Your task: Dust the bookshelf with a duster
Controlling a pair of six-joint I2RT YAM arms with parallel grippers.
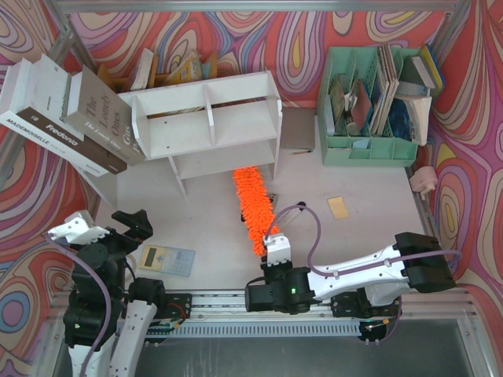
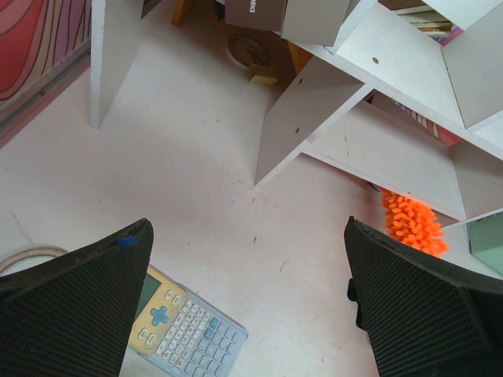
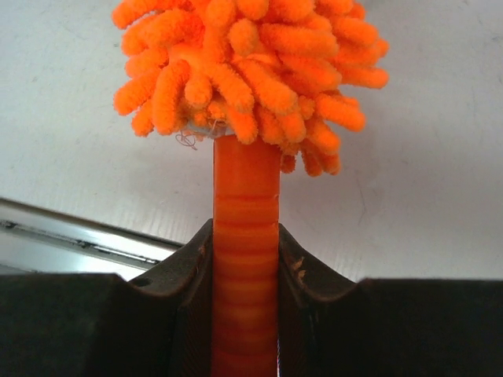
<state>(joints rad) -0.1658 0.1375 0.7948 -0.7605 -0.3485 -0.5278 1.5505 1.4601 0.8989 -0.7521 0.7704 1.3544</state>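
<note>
The right tool is clamped on the thin handle of the duster, whose fluffy length runs straight ahead over the counter — its far tip reaches the lower front edge of the bookshelf. The left tool hangs wide open and empty, off to the side — the sweep looks like the right one's job.

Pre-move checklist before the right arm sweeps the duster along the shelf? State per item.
1. Grip: right gripper shut on the duster by its handle: ok.
2. Aim: duster points at the bookshelf, tip at its lower tier: ok.
3. Contact: fluff actually touching a shelf board: cannot tell.
4. Other arm: left gripper open, empty, apart from the duster: ok.
5. Clutter: calculator lies left of the duster, off its line: ok.
</note>
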